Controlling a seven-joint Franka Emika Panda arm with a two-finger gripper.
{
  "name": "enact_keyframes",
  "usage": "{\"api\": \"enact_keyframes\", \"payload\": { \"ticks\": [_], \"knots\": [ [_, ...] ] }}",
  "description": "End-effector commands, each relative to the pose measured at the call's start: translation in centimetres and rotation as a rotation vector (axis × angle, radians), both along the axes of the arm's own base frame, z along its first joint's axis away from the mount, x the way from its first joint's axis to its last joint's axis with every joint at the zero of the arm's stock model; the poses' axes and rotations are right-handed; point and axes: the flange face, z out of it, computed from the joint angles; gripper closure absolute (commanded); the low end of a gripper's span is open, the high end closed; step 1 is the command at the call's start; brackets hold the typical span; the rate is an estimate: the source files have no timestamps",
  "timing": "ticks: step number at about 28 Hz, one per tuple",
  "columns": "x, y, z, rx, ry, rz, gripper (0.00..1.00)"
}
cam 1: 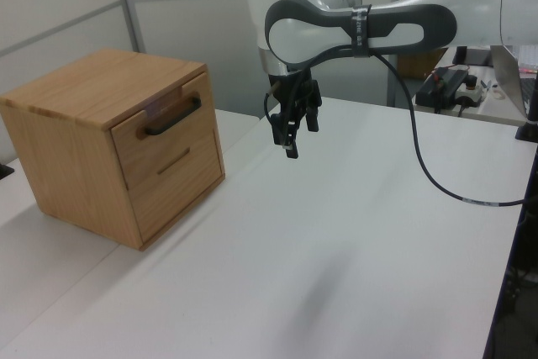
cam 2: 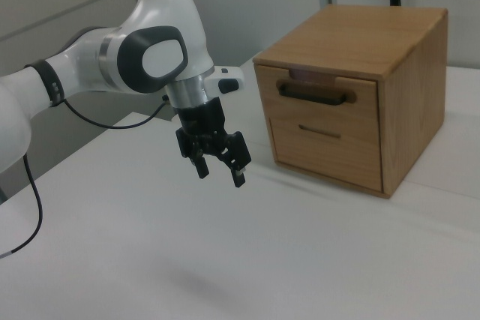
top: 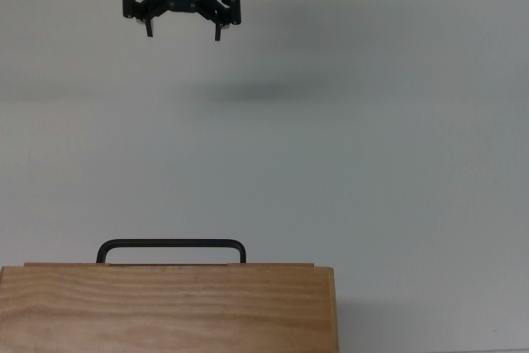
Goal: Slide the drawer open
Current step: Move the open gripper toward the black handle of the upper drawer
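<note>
Drawer (cam 2: 315,94): light wood front, black bar handle (top: 171,245), fully closed. Gripper (top: 183,31): fingers apart, empty, at 12 o'clock from the handle in the top view.

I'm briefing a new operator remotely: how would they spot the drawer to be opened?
Find the wooden cabinet on the white table. Its front has two panels; the drawer is the upper one, with the black bar handle, which the lower panel lacks.

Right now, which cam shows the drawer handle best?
The right view: the black handle faces the camera on the upper drawer, full bar visible. The left view shows it obliquely. The top view sees only its bar jutting past the cabinet top. The gripper hangs clear.
</note>
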Motion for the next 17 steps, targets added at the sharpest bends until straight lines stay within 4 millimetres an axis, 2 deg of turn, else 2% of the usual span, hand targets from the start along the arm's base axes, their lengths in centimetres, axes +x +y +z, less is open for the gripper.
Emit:
{"api": "enact_keyframes", "payload": {
  "ticks": [1, 10, 16, 17],
  "knots": [
    [-0.04, -0.49, 0.01, 0.030, -0.014, -0.106, 0.00],
    [0.17, -1.48, -0.03, 0.016, -0.059, -0.448, 0.00],
    [0.43, -0.84, 0.05, 0.018, -0.101, -0.717, 0.00],
    [0.82, -0.55, 0.00, 0.024, -0.129, -0.805, 0.00]
  ]
}}
